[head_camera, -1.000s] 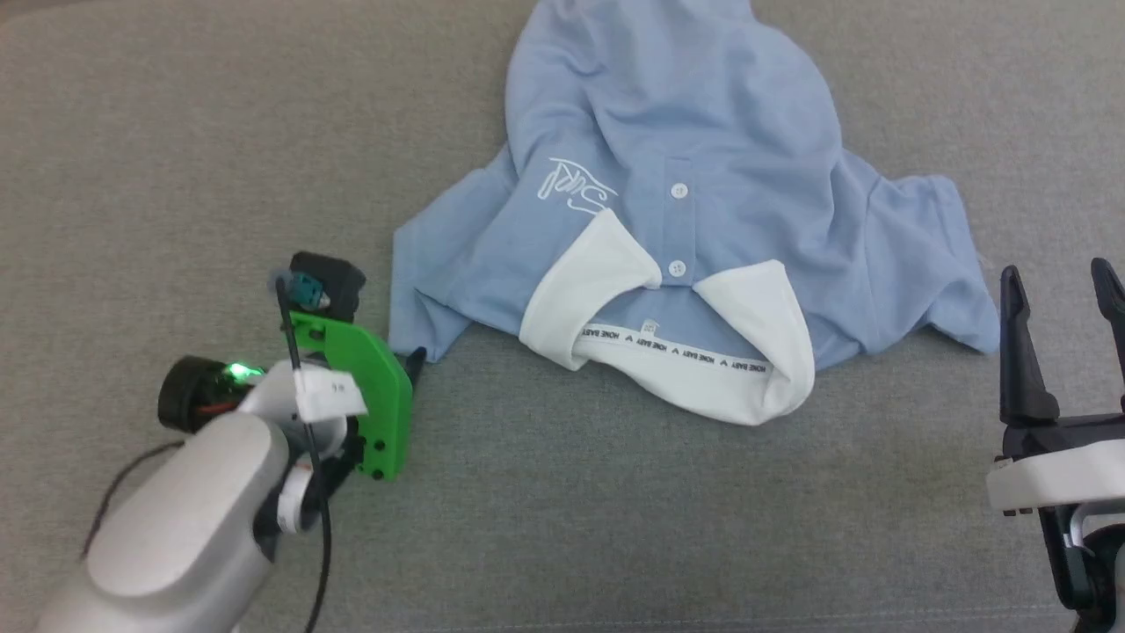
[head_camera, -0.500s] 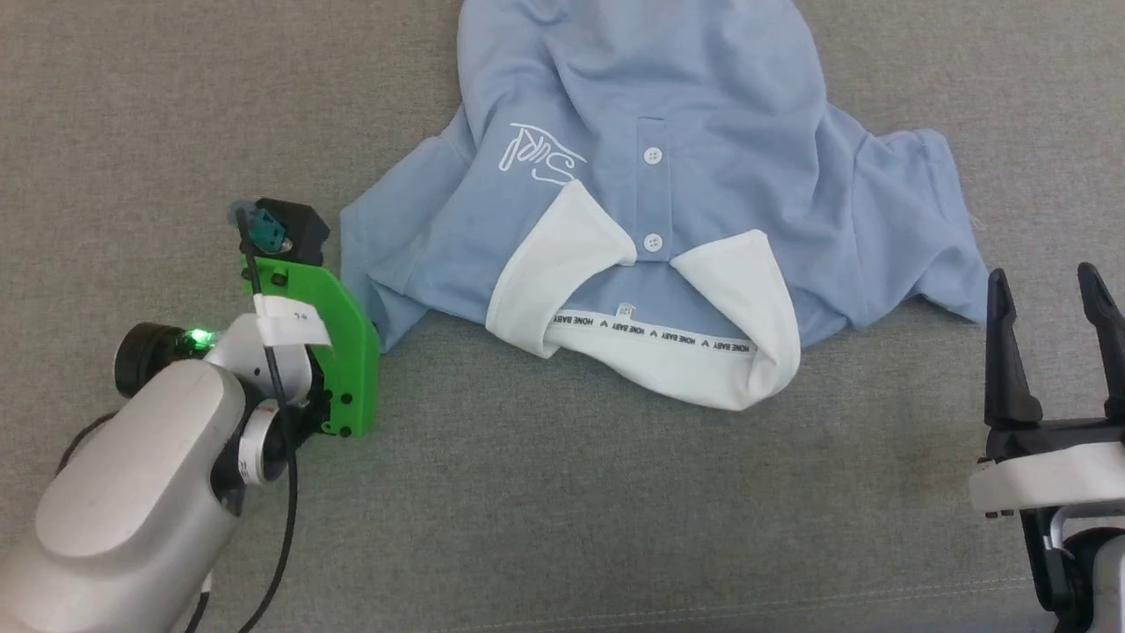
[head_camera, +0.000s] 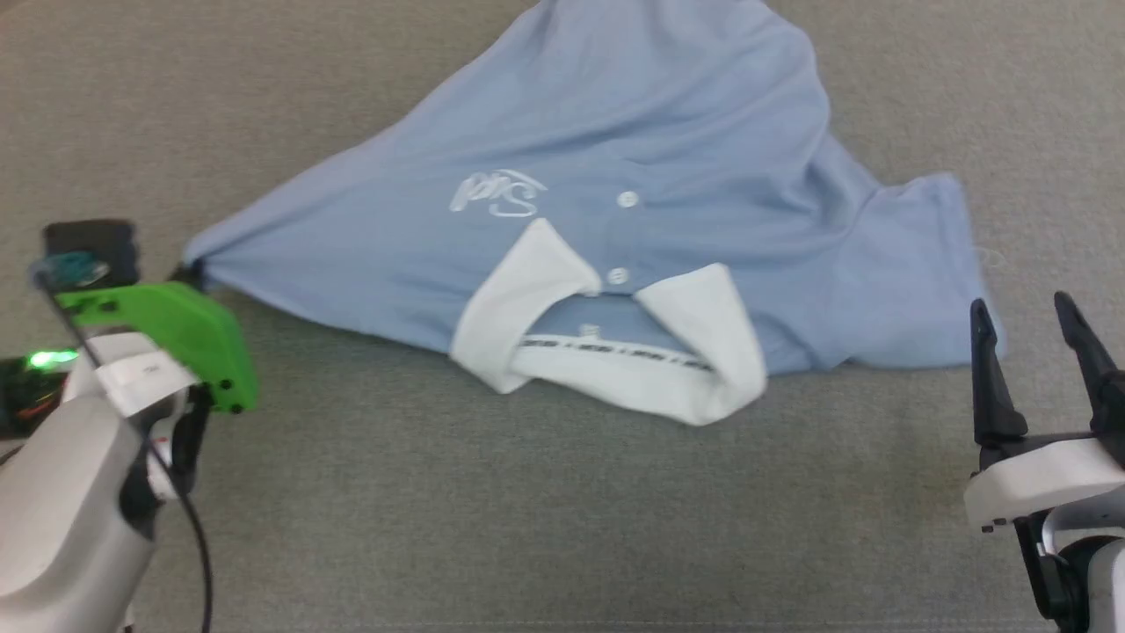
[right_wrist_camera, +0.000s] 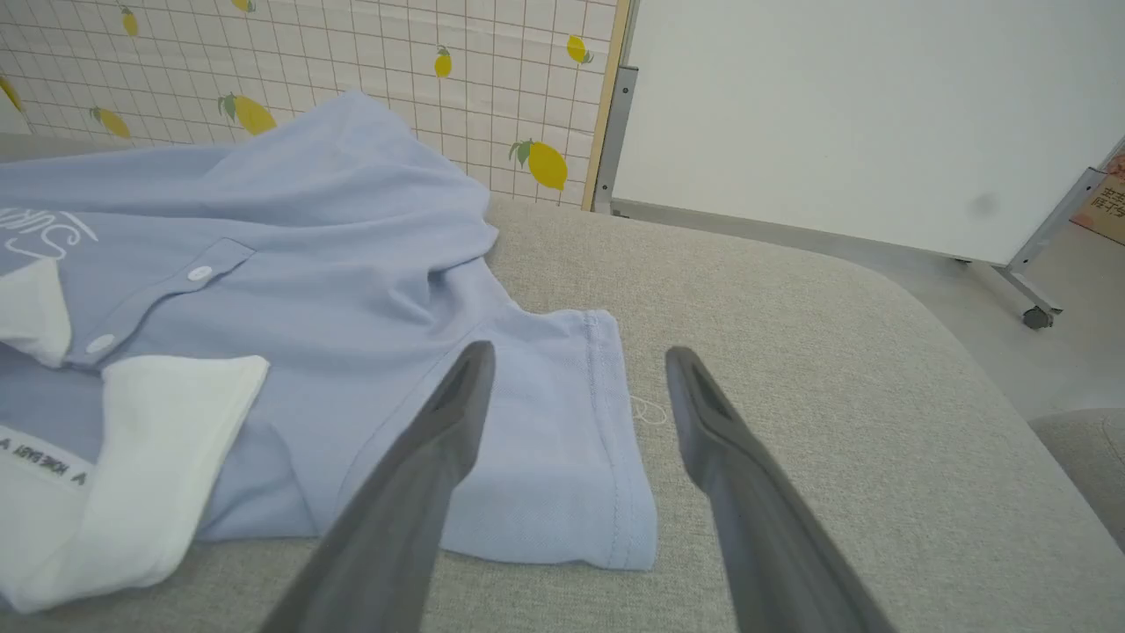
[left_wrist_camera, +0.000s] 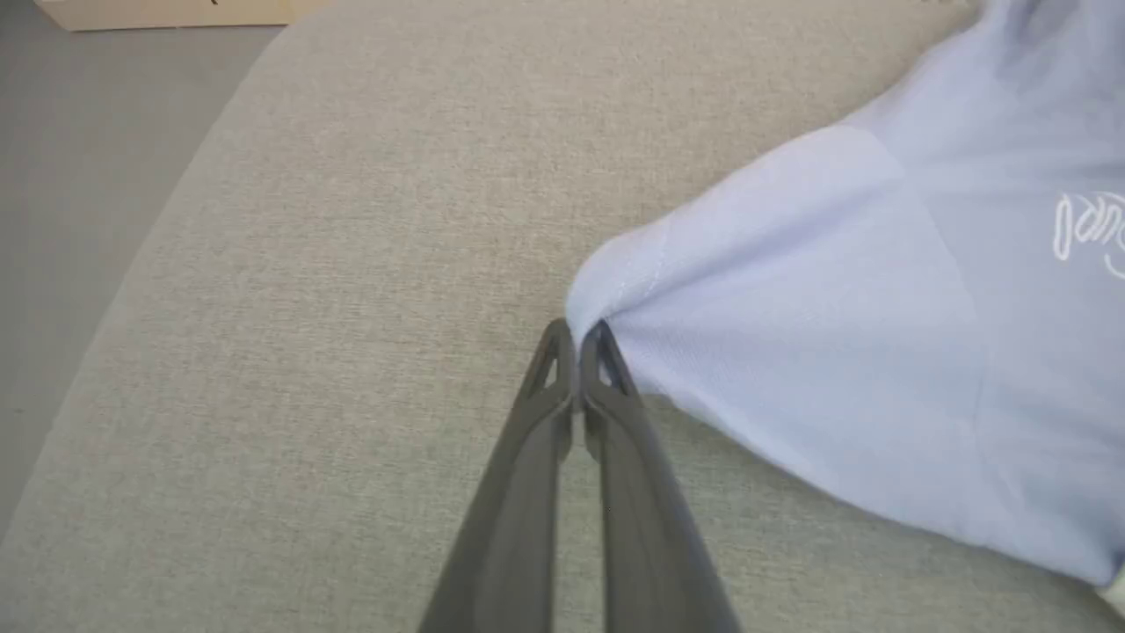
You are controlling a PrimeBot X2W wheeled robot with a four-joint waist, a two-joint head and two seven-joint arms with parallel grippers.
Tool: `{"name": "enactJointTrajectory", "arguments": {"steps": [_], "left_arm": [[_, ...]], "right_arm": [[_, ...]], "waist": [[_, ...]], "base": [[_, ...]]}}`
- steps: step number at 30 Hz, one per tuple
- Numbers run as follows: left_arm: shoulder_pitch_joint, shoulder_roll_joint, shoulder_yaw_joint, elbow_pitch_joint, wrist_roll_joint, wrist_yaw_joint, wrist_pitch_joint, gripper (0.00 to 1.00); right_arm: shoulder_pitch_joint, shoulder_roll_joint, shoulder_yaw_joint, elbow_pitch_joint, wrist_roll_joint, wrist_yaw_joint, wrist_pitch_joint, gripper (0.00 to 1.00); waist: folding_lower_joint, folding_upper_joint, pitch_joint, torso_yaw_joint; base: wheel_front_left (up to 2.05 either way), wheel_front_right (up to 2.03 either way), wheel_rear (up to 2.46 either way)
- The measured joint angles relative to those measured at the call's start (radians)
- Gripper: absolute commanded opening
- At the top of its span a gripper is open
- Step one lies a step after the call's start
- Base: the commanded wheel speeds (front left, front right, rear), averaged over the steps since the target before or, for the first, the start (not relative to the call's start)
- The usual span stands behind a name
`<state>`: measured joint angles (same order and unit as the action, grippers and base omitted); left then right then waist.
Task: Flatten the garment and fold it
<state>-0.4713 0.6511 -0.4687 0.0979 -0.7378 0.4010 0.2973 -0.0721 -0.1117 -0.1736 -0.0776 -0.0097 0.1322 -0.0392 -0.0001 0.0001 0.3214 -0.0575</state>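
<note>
The garment point(head_camera: 615, 132), a light blue polo shirt with a white collar point(head_camera: 606, 360) and white chest logo, lies on the grey cushion with its collar toward me. My left gripper point(left_wrist_camera: 577, 332) is shut on the tip of the shirt's left sleeve, and the cloth point(left_wrist_camera: 835, 352) is drawn taut into a point there. In the head view that pinched tip sits at the left gripper point(head_camera: 189, 271), beside the green wrist plate. My right gripper point(head_camera: 1024, 308) stands open just short of the other sleeve point(right_wrist_camera: 562, 422), fingers either side of its hem, touching nothing.
The grey cushion point(head_camera: 527, 527) spreads under everything; its left edge point(left_wrist_camera: 132, 264) drops to a grey floor. Beyond the far edge stand a lemon-patterned wall point(right_wrist_camera: 308, 61) and a white panel on a wheeled frame point(right_wrist_camera: 879, 114).
My left gripper closed on the sleeve tip and pulled it leftward, stretching the crumpled left side out flat. The head camera shifted too. The right gripper stayed open.
</note>
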Motion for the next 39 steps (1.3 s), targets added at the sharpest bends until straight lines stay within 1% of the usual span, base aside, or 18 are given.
{"name": "enactJointTrajectory", "arguments": {"steps": [3, 6, 7, 10, 12, 15, 17, 20, 22, 26, 29, 31, 34, 39], "left_arm": [[0.039, 0.012, 0.040, 0.021, 0.000, 0.023, -0.063, 0.00], [0.076, 0.014, 0.052, 0.030, -0.002, 0.031, -0.084, 0.00], [0.085, 0.014, 0.045, 0.029, -0.002, 0.024, -0.084, 1.00], [0.102, 0.010, 0.014, 0.028, -0.001, -0.003, -0.091, 1.00], [0.102, 0.009, 0.004, 0.026, 0.011, -0.012, -0.121, 1.00], [0.101, 0.002, -0.001, 0.015, 0.037, -0.038, -0.214, 1.00], [0.101, -0.007, -0.003, 0.001, 0.063, -0.055, -0.293, 1.00], [0.101, -0.006, -0.020, -0.043, 0.125, -0.107, -0.438, 1.00], [0.102, -0.006, -0.028, -0.061, 0.153, -0.119, -0.491, 1.00], [0.125, -0.011, -0.044, -0.074, 0.167, -0.126, -0.521, 1.00], [0.141, -0.026, -0.052, -0.070, 0.176, -0.126, -0.529, 1.00], [0.143, -0.037, -0.055, -0.067, 0.184, -0.126, -0.530, 1.00], [0.143, -0.053, -0.055, -0.061, 0.185, -0.126, -0.538, 1.00], [0.142, -0.067, -0.056, -0.051, 0.194, -0.126, -0.541, 1.00]], "right_arm": [[0.013, -0.001, 0.001, 0.007, -0.002, 0.000, 0.031, 1.00], [0.017, -0.001, -0.002, 0.014, -0.010, 0.000, 0.063, 1.00], [0.018, -0.001, -0.002, 0.017, -0.011, 0.000, 0.074, 1.00], [0.024, -0.001, -0.002, 0.031, -0.011, 0.000, 0.119, 1.00], [0.025, -0.001, -0.004, 0.037, -0.001, 0.000, 0.152, 1.00], [0.025, -0.011, -0.003, 0.038, 0.031, 0.000, 0.228, 1.00], [0.024, -0.021, -0.007, 0.036, 0.053, 0.000, 0.302, 1.00], [0.021, -0.046, -0.012, 0.031, 0.093, 0.000, 0.451, 1.00], [0.008, -0.058, -0.017, 0.034, 0.120, 0.000, 0.552, 1.00], [-0.042, -0.086, -0.041, 0.057, 0.150, 0.000, 0.725, 1.00], [-0.092, -0.090, -0.060, 0.082, 0.162, 0.000, 0.797, 1.00], [-0.111, -0.104, -0.056, 0.097, 0.154, 0.000, 0.827, 1.00], [-0.123, -0.106, -0.065, 0.132, 0.135, 0.000, 0.876, 1.00], [-0.132, -0.094, -0.068, 0.166, 0.121, 0.000, 0.898, 1.00]], "waist": [[0.0000, 0.0000, -0.016, 0.019], [0.0000, 0.0000, -0.026, 0.034], [0.0000, 0.0000, -0.027, 0.037], [0.0000, 0.0000, -0.032, 0.048], [0.0000, 0.0000, -0.036, 0.054], [0.0000, 0.0000, -0.046, 0.063], [0.0000, 0.0000, -0.055, 0.069], [0.0000, 0.0000, -0.068, 0.082], [0.0000, 0.0000, -0.073, 0.092], [0.0000, 0.0000, -0.075, 0.115], [0.0000, 0.0000, -0.070, 0.134], [0.0000, 0.0000, -0.064, 0.147], [0.0000, 0.0000, -0.053, 0.167], [0.0000, 0.0000, -0.032, 0.197]], "base": [[0.00, 0.00, 0.00], [0.00, 0.00, 0.00], [0.00, 0.00, 0.00], [0.00, 0.00, 0.00], [0.00, 0.00, 0.00], [0.00, 0.00, 0.00], [0.00, 0.00, 0.00], [0.00, 0.00, 0.00], [0.00, 0.00, 0.00], [0.00, 0.00, 0.00], [0.00, 0.00, 0.00], [0.00, 0.00, 0.00], [0.00, 0.00, 0.00], [0.00, 0.00, 0.00]]}}
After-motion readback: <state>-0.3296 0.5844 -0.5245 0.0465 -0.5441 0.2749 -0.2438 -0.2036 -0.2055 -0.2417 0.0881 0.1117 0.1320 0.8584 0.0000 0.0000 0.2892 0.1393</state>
